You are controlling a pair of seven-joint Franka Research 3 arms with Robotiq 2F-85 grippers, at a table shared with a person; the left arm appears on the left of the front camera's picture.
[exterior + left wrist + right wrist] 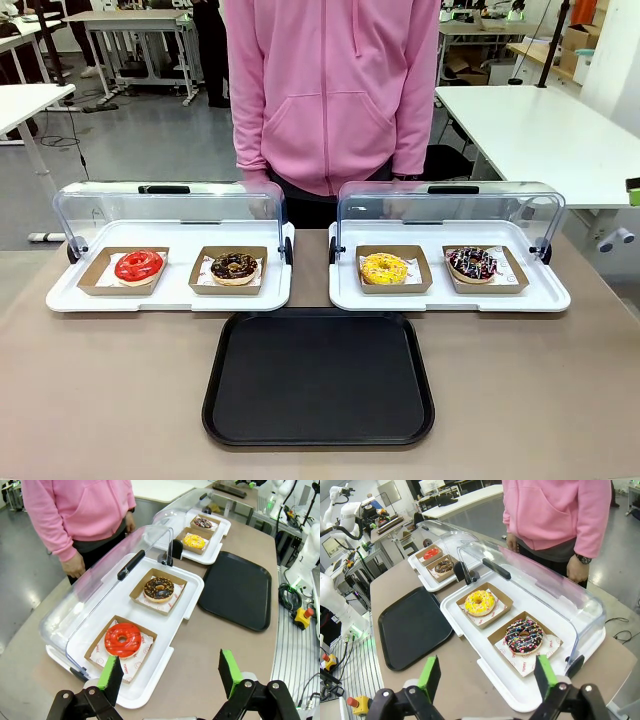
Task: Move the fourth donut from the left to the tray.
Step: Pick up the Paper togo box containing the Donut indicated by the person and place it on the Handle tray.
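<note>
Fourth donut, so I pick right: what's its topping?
Fourth donut: chocolate glaze, pink-white sprinkles; right wrist view.

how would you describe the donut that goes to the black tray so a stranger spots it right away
Beyond the black tray, look to the white tray on the robot's right, its clear lid raised. The fourth donut sits at its outer end. It is dark chocolate with pink and white stripes, unlike the yellow donut beside it.

The chocolate-glazed fourth donut (472, 264), striped and sprinkled in pink and white, sits flat and whole in its shallow brown cardboard holder toward the table's far right corner, while the black tray (318, 378), round-cornered and raised at the rim, lies flat at the middle of the near edge.
</note>
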